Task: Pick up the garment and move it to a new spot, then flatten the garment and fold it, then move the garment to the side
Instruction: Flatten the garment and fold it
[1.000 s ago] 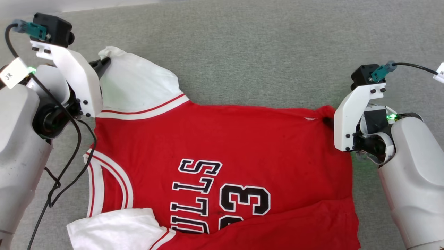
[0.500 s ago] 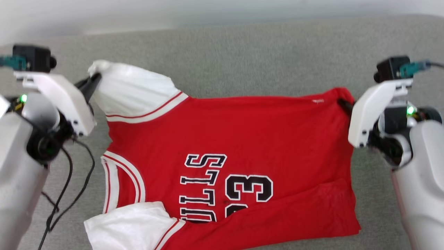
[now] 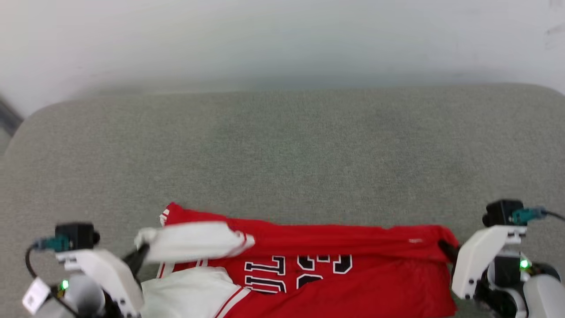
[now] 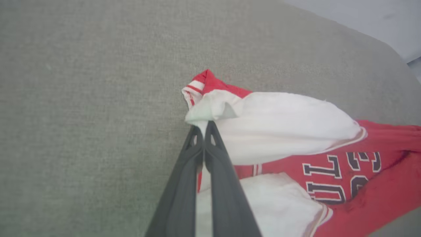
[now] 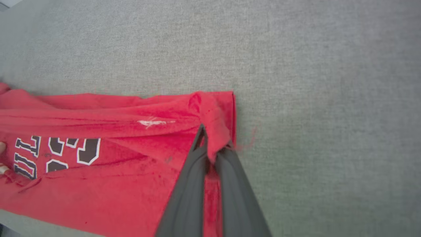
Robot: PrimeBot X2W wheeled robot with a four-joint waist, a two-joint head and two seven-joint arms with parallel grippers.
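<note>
Folding the jersey in half looks to be the step in hand. Its far edge is held up over the lettering, ready to be laid toward the robot. The left tool is clenched on the tip of a white sleeve. The right tool is clenched on a red hem corner, with cloth bunched between its fingers. The jersey lies at the near edge of the grey fabric-covered counter, the held edge raised between the two tools.

To do this well, both tools should travel level and at one pace, with the edge taut so it lands straight. The sleeve side sags and rolls, so it wants a slight outward pull. The second white sleeve lies underneath and may bunch under the fold. Beyond the jersey the counter runs to a pale wall. The only hindrance I judge is the garment's own slack.
</note>
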